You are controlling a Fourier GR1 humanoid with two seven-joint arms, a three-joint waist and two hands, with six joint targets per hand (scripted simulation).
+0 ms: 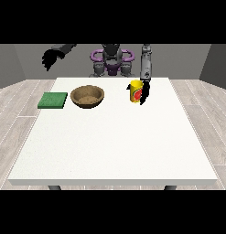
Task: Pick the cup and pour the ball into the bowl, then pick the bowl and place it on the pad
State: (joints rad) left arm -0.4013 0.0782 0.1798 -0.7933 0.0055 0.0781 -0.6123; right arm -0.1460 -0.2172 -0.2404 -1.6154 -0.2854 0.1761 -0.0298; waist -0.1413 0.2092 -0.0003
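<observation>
White table [114, 146] bearing pad [53, 100], bowl [88, 96] and cup [136, 92]. Hand at the view's right [144, 91] touches the cup; grasp indiscernible. Probably light, rigid; grip mid-wall. Hand at the view's left [50, 58] raised, relaxed.

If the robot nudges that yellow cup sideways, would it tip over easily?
Probably fairly easily: the yellow cup stands upright and looks taller than wide. It likely stays stiff rather than crumpling. The hand at the view's right is right beside it, so contact seems close.
</observation>
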